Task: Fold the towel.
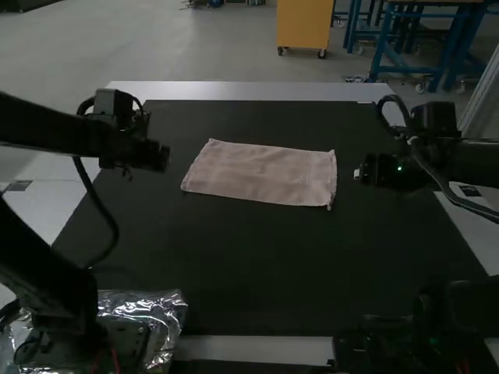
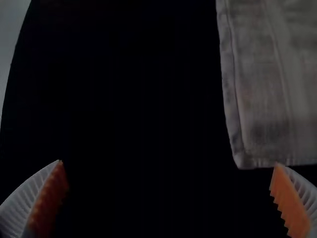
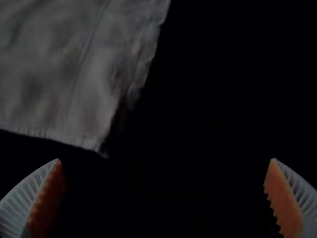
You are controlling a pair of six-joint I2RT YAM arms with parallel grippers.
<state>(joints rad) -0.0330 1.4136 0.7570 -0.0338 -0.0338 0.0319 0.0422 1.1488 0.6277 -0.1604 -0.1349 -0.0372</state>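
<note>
In the high view, the pinkish towel (image 1: 261, 173) is lying flat on the dark mat (image 1: 257, 265), just above the frame's centre. The left gripper (image 1: 165, 159) is hanging at the upper left, its fingers standing wide apart; the right gripper (image 1: 359, 174) is hovering right of the towel, its fingers also standing wide apart.

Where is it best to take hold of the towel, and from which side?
Probably at the near right corner of the towel, with the right gripper coming from the right: the cloth lies flat, and this corner is close to the open gripper.
</note>
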